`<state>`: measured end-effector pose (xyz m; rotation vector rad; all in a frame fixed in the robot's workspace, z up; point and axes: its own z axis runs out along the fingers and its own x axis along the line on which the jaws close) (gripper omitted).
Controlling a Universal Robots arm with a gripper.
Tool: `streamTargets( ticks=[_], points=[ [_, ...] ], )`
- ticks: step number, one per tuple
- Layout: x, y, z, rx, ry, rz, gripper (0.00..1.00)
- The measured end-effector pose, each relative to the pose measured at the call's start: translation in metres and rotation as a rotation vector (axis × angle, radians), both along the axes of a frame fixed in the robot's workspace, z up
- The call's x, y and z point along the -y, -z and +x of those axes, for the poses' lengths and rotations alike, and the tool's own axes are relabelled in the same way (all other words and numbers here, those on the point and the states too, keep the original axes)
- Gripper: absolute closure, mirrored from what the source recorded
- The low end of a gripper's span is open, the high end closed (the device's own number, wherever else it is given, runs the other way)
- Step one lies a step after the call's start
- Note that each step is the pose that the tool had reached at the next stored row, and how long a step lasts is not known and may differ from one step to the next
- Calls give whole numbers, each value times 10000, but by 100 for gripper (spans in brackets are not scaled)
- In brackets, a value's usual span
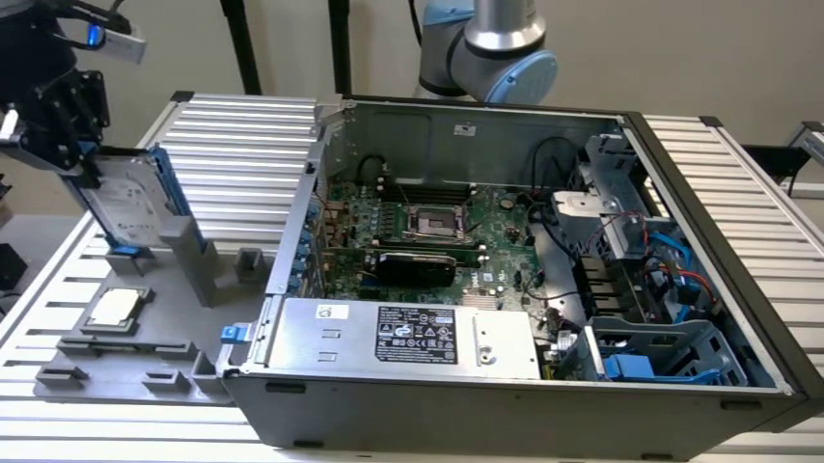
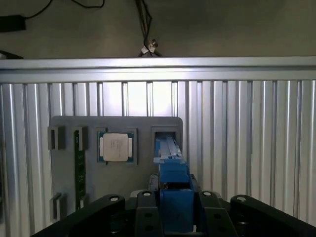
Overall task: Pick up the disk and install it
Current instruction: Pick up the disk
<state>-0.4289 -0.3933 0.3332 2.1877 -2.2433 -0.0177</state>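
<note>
The disk (image 1: 129, 198) stands on edge at the exterior view's upper left, slightly tilted, w/ the blue carrier rail along the side facing the case. Its lower end is at the slot of the grey holder block (image 1: 129, 258); can't tell if it's clear of the slot or has its tip in it. Edge-up makes sense: the holder prob. presents it so the narrow top end can be pinched from above

The pincer (image 1: 88, 166) is clenched on that top end, about half-wide, one finger on either side. The wrist view shows the blue frame sandwiched btw the black jaws, so it's a real grip, not just contact

Below the holder in the exterior view, on the same grey fixture plate (image 1: 174, 328), a small square chip (image 1: 114, 309) sits in its pocket, near the disk but apart. In the wrist view a green strip, prob. a memory stick (image 2: 79, 163), sits in a slot beside the chip. The plate lies on the ribbed alu surface (image 1: 245, 125)

At the exterior view's right, well apart from the disk, is the open PC case (image 1: 425, 420):
- mainboard (image 1: 425, 222) in the middle
- long silver box (image 1: 412, 333) w/ label along the near side
- blue drive cage (image 1: 644, 362) at lower right, prob. the disk's destination

Install not yet done
</note>
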Motion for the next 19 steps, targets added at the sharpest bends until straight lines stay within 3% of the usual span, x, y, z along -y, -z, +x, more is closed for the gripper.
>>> streamTargets(
  ticks=[10, 15, 19],
  points=[
    [0, -454, 100, 0, 0, 0, 67],
    [0, -684, 296, 0, 0, 15, 67],
    [1, -852, 475, -1, 1, 74, 67]
  ],
)
